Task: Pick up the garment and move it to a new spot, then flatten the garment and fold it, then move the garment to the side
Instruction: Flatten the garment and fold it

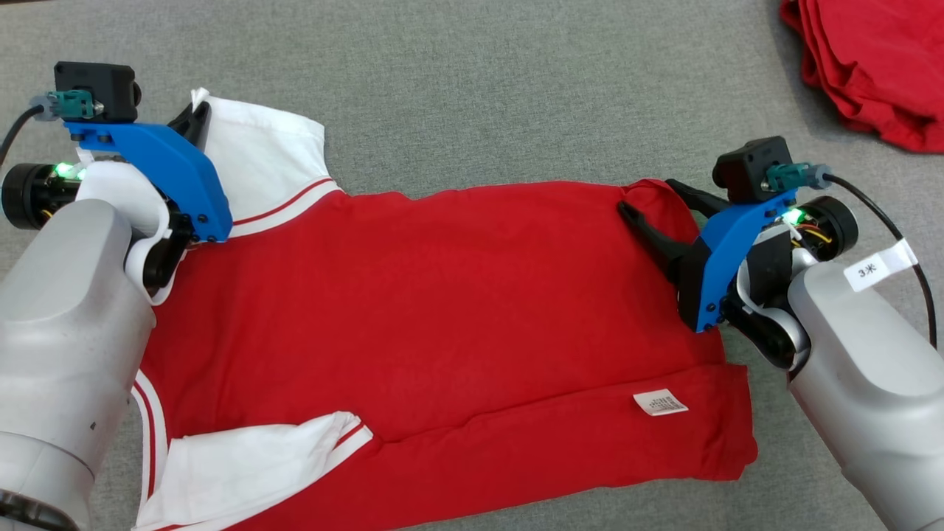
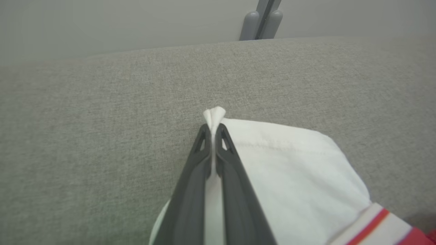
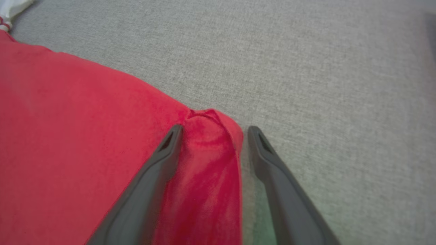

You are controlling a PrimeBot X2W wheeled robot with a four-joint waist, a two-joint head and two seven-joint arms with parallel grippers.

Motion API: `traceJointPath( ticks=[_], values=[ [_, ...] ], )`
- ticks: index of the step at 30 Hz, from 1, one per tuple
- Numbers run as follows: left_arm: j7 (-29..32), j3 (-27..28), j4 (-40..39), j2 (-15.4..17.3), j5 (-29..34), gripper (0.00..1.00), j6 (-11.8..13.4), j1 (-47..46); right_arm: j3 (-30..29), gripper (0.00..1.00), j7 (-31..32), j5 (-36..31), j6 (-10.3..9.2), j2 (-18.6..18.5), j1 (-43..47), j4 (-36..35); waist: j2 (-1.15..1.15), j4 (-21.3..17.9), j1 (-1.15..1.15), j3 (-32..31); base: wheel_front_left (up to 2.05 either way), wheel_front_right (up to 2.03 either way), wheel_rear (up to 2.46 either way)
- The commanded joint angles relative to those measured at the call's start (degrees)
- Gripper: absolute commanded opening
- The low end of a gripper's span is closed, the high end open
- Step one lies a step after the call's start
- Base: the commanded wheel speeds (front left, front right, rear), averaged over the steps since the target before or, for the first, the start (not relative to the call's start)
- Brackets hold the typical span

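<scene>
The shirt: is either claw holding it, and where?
The left gripper pinches the shirt's white sleeve edge; the right gripper stands open around a red corner.

2 silver forearms [image 1: 66, 317], blue brackets [image 1: 173, 173], black cameras [image 1: 94, 90], dark jaws, green lights [image 1: 65, 169], perhaps LEDs

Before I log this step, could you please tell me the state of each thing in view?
Shirt: partly folded, its near side turned in.
Left tool: shut on the sleeve tip.
Right tool: open, astride the shirt's far corner.
Red pile: crumpled, apart at the far right.
</scene>
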Motion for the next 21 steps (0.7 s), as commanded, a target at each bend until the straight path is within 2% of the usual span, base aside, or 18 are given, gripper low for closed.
traceJointPath(
  ticks=[1, 5, 6, 7, 8, 12, 21],
  values=[
    [-0.43, -0.36, 0.13, -0.12, -0.31, 0.0, -0.03, -0.73, 0.15, 1.0, 0.39, 0.6, 0.01, 0.38, -1.05, 0.45, 0.0, 0.05, 0.0, 0.0, 0.0, 0.0, 0.0],
    [-1.06, -1.43, 0.46, -0.17, -1.18, 0.0, -0.03, -1.07, 1.08, 1.0, 2.61, 0.4, 0.02, 0.81, -1.27, 2.24, 0.0, 0.28, 0.0, -0.08, 0.0, 0.0, 0.0],
    [-1.21, -1.7, 0.56, -0.19, -1.44, 0.0, -0.03, -1.14, 1.59, 0.91, 3.33, 0.43, 0.02, 0.87, -1.23, 2.58, 0.0, 0.34, 0.0, -0.09, 0.0, 0.0, 0.0],
    [-1.45, -1.93, 0.63, -0.15, -1.69, 0.0, -0.03, -1.16, 2.01, 0.43, 3.81, 0.79, 0.02, 1.07, -1.16, 2.69, 0.0, 0.41, 0.0, -0.12, 0.0, 0.0, 0.0],
    [-1.73, -2.05, 0.69, -0.1, -2.03, 0.0, -0.03, -1.23, 2.01, 0.0, 4.14, 1.59, 0.02, 1.4, -1.03, 2.75, 0.0, 0.49, 0.0, -0.13, 0.0, 0.0, 0.0],
    [-3.4, -2.51, 0.82, -0.11, -3.15, 0.0, -0.03, -1.4, 1.18, 0.0, 3.12, 2.01, -0.02, 0.9, -1.81, 2.65, 0.0, 0.76, 0.0, -0.44, 0.0, 0.0, 0.0],
    [-9.42, -4.17, -1.86, -0.17, -5.67, 0.0, -0.03, 0.44, -4.45, 0.0, -7.7, -1.75, -0.01, 1.82, -1.52, 7.41, 0.0, 2.3, 0.0, -3.24, 0.0, 0.0, 0.0]
  ],
)
